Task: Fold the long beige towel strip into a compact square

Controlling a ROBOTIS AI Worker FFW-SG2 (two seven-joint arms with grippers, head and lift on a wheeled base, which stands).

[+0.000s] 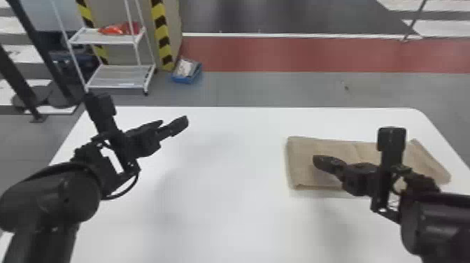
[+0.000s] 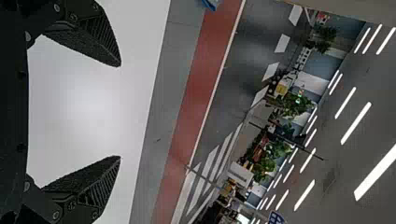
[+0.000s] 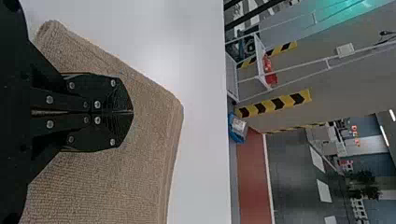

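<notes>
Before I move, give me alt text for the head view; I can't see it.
Beige towel lying wider than deep on the right side of a white table, with the closed right tool over it. The open left tool is above the table's left part; a white rack stands on the floor beyond.

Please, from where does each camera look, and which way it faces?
Head view: on the head, looking forward, down at the white table; left arm and right arm show.
Left wrist view: on that wrist, looking past the table to red floor; open left gripper shows.
Right wrist view: on that wrist, looking over the beige towel; closed right gripper shows.
Head and right wrist views share the towel.
</notes>
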